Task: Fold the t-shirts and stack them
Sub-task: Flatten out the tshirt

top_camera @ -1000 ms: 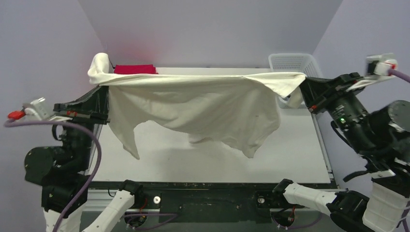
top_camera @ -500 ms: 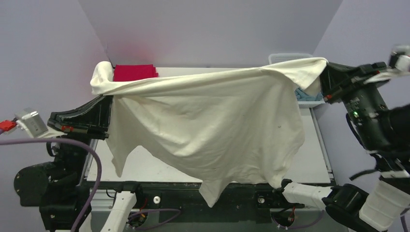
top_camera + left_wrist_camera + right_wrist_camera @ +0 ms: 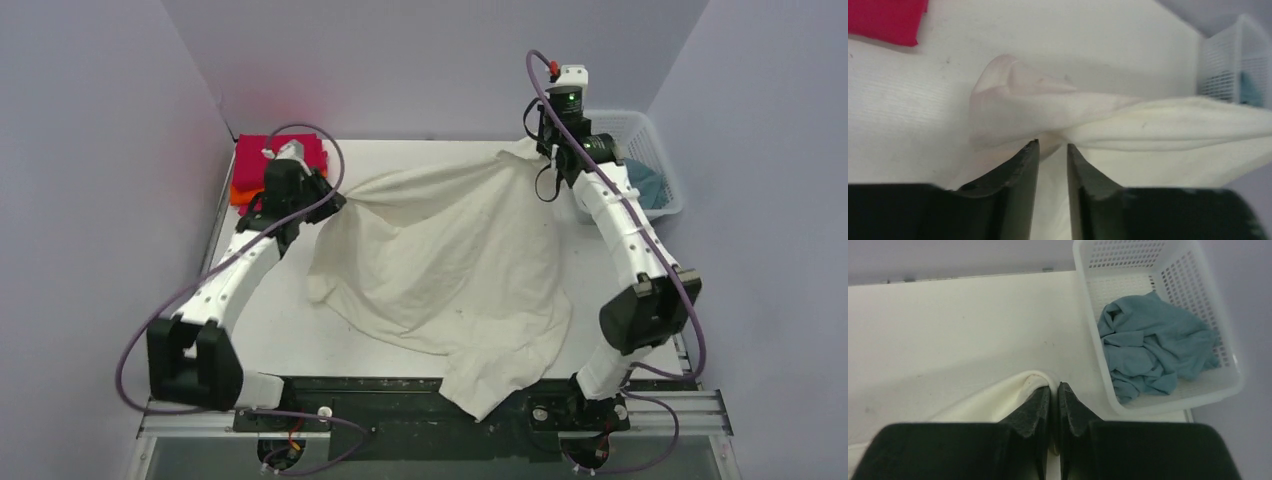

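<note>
One white table [image 3: 280,340] bears the cream t-shirt [image 3: 440,260], spread wide, its hem hanging over the near edge. The right gripper [image 3: 1054,386] pinches its far right corner, jaws closed; the left gripper [image 3: 1052,145] has its jaws slightly apart at the far left corner.

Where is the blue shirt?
Seen overhead, the blue shirt lies crumpled in the white basket at the table's far right corner, beside the right gripper.

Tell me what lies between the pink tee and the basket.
The cream tee, in the top view: it spans that stretch, one far corner at the left claw, the other at the right claw.
</note>
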